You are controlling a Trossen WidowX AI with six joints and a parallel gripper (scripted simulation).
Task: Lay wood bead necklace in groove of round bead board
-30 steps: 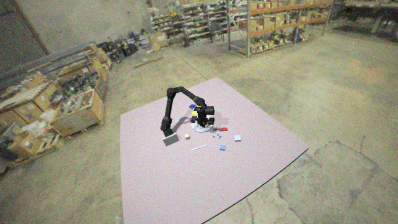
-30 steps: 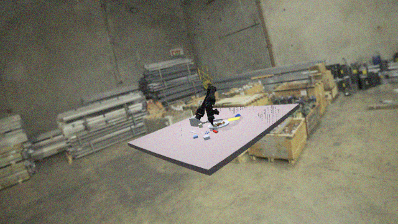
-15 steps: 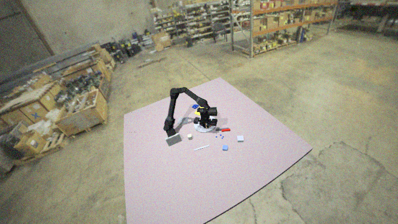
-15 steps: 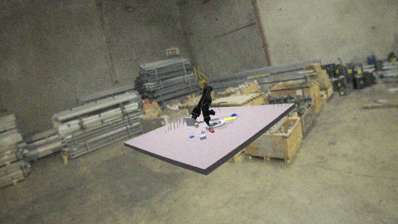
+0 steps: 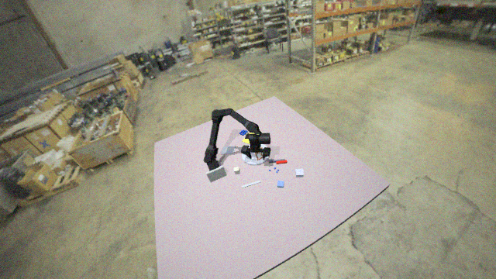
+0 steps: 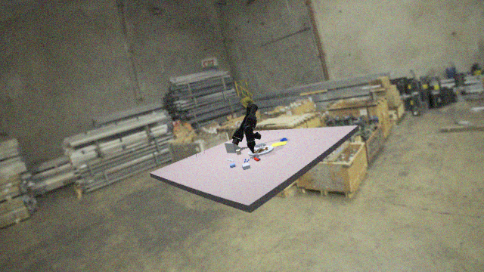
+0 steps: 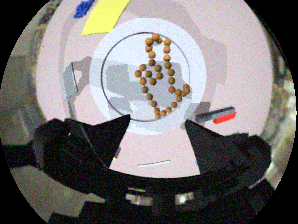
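The round white bead board (image 7: 96,75) (image 5: 252,162) lies flat, with its groove seen as a thin dark ring in the wrist view. The brown wood bead necklace (image 7: 167,65) lies on the board in an irregular, folded loop, mostly inside the ring on its right half. Several beads are bunched near the middle. Its top end, lower end and a small bunch at the right lie close to or on the ring. My gripper (image 7: 158,119) (image 5: 256,154) is open and empty, its fingertips over the board's near edge, either side of the necklace's lower end. Finger height is hard to tell.
A yellow piece (image 7: 107,15) and a blue cluster (image 7: 83,8) (image 5: 243,132) lie beyond the board. A red and dark piece (image 7: 224,117) (image 5: 281,161) lies to its right. A white stick (image 5: 251,184), blue block (image 5: 280,184), white block (image 5: 299,172) and cream cube (image 5: 236,170) lie nearby.
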